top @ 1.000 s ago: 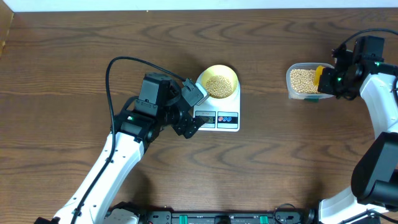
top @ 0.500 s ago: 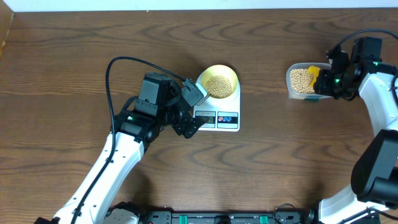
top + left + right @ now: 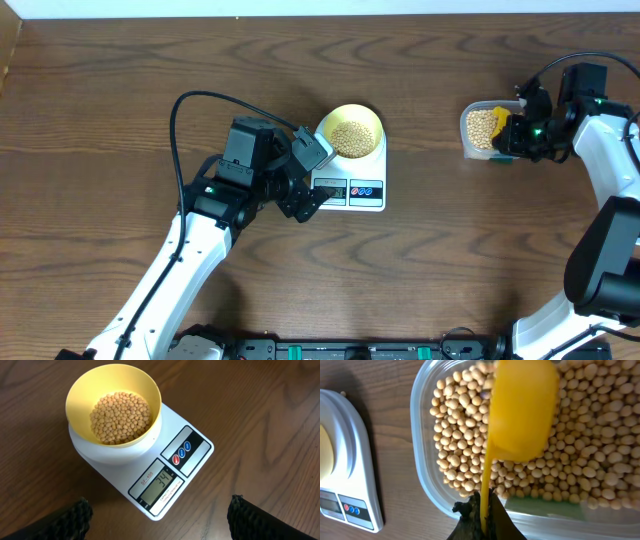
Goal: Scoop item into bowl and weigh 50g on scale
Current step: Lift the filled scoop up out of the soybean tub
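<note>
Right hand [image 3: 482,510] clenched on the thin handle of a yellow scoop [image 3: 522,410], whose cup sits over the beans [image 3: 460,425] in a clear plastic tub [image 3: 420,467]; whether the cup touches them cannot be told. Left hand [image 3: 311,178] released, fingers spread wide and grasping nothing, poised just beside the display edge of the white scale [image 3: 175,420]. Yellow bowl [image 3: 80,390] stands on the scale's platform, holding a mound of beans. Display [image 3: 162,482] reads 34. Tub and scale lie apart on the wooden surface [image 3: 260,400].
</note>
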Available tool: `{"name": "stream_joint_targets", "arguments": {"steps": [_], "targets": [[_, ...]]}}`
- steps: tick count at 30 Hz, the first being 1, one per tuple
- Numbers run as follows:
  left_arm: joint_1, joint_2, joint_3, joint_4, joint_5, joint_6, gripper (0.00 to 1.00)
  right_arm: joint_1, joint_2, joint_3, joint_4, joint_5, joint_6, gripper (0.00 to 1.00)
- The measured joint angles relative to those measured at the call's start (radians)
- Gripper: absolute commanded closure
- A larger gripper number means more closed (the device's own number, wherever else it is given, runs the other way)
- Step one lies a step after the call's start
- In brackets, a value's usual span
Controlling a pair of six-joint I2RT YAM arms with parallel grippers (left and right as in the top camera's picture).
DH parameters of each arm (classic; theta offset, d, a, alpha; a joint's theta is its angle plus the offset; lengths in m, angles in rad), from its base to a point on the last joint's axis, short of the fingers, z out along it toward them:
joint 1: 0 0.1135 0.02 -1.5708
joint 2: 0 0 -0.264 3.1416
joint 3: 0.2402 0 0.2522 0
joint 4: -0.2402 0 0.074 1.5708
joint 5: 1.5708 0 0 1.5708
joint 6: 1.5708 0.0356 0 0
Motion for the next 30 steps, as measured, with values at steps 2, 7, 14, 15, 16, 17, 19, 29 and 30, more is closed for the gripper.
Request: {"name": "stream_joint_targets", "arguments": {"steps": [2, 7, 14, 15, 16, 17, 19, 29, 30], "targets": [[0.000, 0.000, 0.000, 0.000, 0.000, 0.000, 0.12, 0.000, 0.001, 0.000, -0.005, -0.010, -0.004, 0.99], [0.000, 0.000, 0.000, 0.000, 0.000, 0.000, 0.12, -0.011, 0.002, 0.000, -0.011, -0.052, -0.008, 0.99], [0.000, 0.000, 0.000, 0.000, 0.000, 0.000, 0.11, -0.063, 0.003, 0.000, -0.019, -0.124, -0.011, 0.99], [0.000, 0.000, 0.000, 0.000, 0.000, 0.000, 0.12, -0.071, 0.003, 0.000, -0.019, -0.134, -0.014, 0.99], [0.000, 0.000, 0.000, 0.000, 0.000, 0.000, 0.11, -0.080, 0.003, 0.000, -0.019, -0.145, -0.020, 0.99], [0.000, 0.000, 0.000, 0.000, 0.000, 0.000, 0.12, -0.087, 0.003, 0.000, -0.020, -0.157, -0.027, 0.99], [0.000, 0.000, 0.000, 0.000, 0.000, 0.000, 0.11, -0.102, 0.003, 0.000, -0.021, -0.177, -0.039, 0.99], [0.000, 0.000, 0.000, 0.000, 0.000, 0.000, 0.11, -0.198, 0.005, 0.000, -0.022, -0.267, -0.077, 0.99], [0.000, 0.000, 0.000, 0.000, 0.000, 0.000, 0.11, -0.212, 0.005, 0.000, -0.023, -0.283, -0.080, 0.99]]}}
